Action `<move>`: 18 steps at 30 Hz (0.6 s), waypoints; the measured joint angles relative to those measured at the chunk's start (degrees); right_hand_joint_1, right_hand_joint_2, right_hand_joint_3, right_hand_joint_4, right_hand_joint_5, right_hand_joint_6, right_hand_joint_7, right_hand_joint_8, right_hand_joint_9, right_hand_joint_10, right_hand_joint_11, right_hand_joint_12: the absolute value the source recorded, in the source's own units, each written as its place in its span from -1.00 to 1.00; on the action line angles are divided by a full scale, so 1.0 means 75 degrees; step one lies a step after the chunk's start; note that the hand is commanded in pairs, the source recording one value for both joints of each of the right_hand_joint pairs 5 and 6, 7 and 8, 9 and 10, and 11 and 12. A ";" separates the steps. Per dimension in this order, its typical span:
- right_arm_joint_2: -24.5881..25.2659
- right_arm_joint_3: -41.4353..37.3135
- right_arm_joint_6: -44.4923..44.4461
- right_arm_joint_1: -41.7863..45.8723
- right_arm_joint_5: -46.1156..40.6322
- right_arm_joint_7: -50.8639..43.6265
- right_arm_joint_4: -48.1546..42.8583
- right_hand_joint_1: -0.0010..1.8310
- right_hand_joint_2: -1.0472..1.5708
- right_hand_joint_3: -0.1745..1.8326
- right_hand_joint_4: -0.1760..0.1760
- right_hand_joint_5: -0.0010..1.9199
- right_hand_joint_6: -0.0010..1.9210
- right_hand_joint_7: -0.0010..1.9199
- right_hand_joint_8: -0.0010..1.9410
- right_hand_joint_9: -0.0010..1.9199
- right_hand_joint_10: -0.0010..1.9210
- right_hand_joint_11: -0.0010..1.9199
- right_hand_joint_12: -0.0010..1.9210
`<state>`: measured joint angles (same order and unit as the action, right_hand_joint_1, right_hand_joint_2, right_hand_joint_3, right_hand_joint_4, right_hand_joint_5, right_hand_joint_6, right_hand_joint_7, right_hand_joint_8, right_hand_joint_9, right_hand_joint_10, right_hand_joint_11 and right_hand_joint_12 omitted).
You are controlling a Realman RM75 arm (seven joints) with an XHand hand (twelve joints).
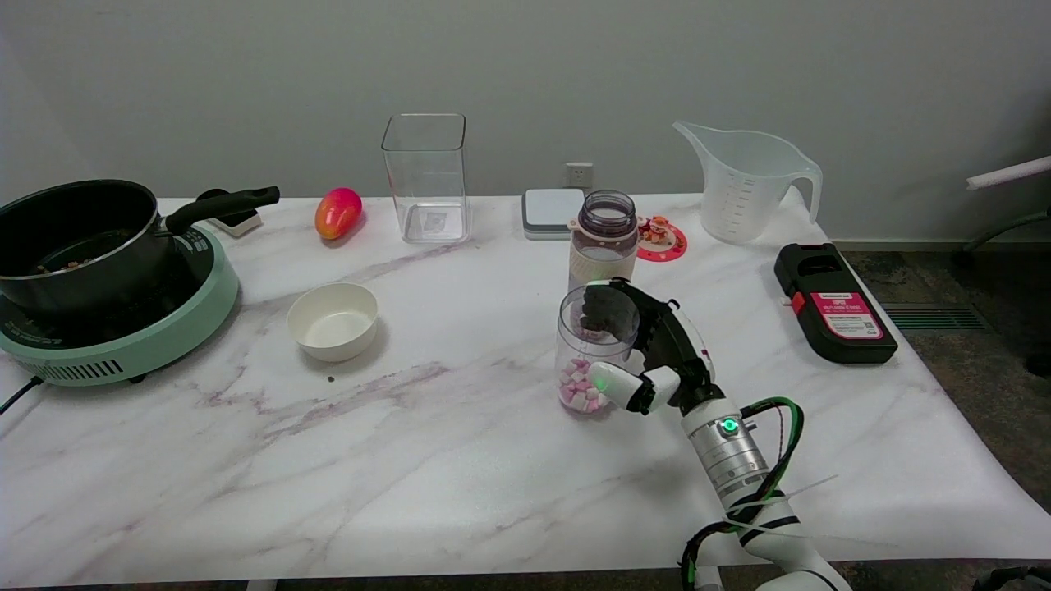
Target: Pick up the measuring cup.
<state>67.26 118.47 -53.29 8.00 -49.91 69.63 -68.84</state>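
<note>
While the right hand (649,353) is wrapping its fingers around the clear cup (587,353) of pink pieces mid-table, grasping is under way.
Next, judging by this, it is needing a firm squeeze, then a straight lift.

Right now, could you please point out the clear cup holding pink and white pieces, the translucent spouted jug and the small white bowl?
clear cup (585,386), head view, lower wall over the pieces.
translucent jug (743,201), head view, front wall.
white bowl (305,338), head view, outer wall.
</note>
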 measured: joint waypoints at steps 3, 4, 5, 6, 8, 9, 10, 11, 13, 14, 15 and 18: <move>0.0001 0.0000 0.0000 0.0013 0.0018 0.0025 0.0001 0.34 -0.46 0.48 0.00 -0.26 -0.26 -0.36 -0.37 -0.38 -0.38 -0.34 -0.34; 0.0002 0.0000 0.0000 0.0016 0.0024 0.0034 0.0001 0.34 -0.46 0.48 0.00 -0.26 -0.26 -0.36 -0.37 -0.39 -0.39 -0.34 -0.34; 0.0002 0.0001 0.0000 0.0021 0.0031 0.0043 0.0001 0.34 -0.46 0.48 0.00 -0.26 -0.27 -0.36 -0.37 -0.39 -0.39 -0.34 -0.34; 0.0003 0.0002 0.0000 0.0025 0.0041 0.0051 0.0001 0.34 -0.46 0.48 0.00 -0.27 -0.27 -0.36 -0.36 -0.39 -0.39 -0.34 -0.34; 0.0004 0.0004 0.0000 0.0030 0.0051 0.0064 0.0001 0.36 -0.42 0.40 0.00 -0.27 -0.27 -0.36 -0.36 -0.39 -0.39 -0.35 -0.35; 0.0004 0.0005 0.0000 0.0032 0.0055 0.0068 0.0002 0.37 -0.40 0.37 0.00 -0.27 -0.28 -0.35 -0.36 -0.39 -0.39 -0.36 -0.36; 0.0004 0.0005 0.0000 0.0033 0.0060 0.0073 0.0004 0.38 -0.38 0.34 0.00 -0.28 -0.28 -0.35 -0.36 -0.39 -0.39 -0.36 -0.36; 0.0005 0.0004 0.0002 0.0035 0.0066 0.0078 0.0006 0.39 -0.35 0.31 0.00 -0.28 -0.28 -0.35 -0.35 -0.38 -0.38 -0.35 -0.35; 0.0005 0.0001 0.0020 0.0037 0.0072 0.0088 0.0008 0.43 -0.25 0.24 0.00 -0.26 -0.26 -0.33 -0.34 -0.36 -0.36 -0.25 -0.25; 0.0006 -0.0002 0.0035 0.0037 0.0073 0.0092 0.0010 0.44 -0.20 0.22 0.00 -0.25 -0.25 -0.32 -0.32 -0.34 -0.34 -0.19 -0.19; 0.0006 -0.0005 0.0053 0.0037 0.0073 0.0096 0.0011 0.45 -0.17 0.20 0.00 -0.25 -0.25 -0.29 -0.30 -0.33 -0.33 -0.16 -0.16; 0.0007 -0.0017 0.0103 0.0037 0.0073 0.0105 0.0016 0.48 0.02 0.00 0.00 -0.24 -0.24 -0.09 -0.10 -0.08 -0.08 -0.10 -0.10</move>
<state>67.31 118.34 -52.52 8.28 -49.36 70.41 -68.72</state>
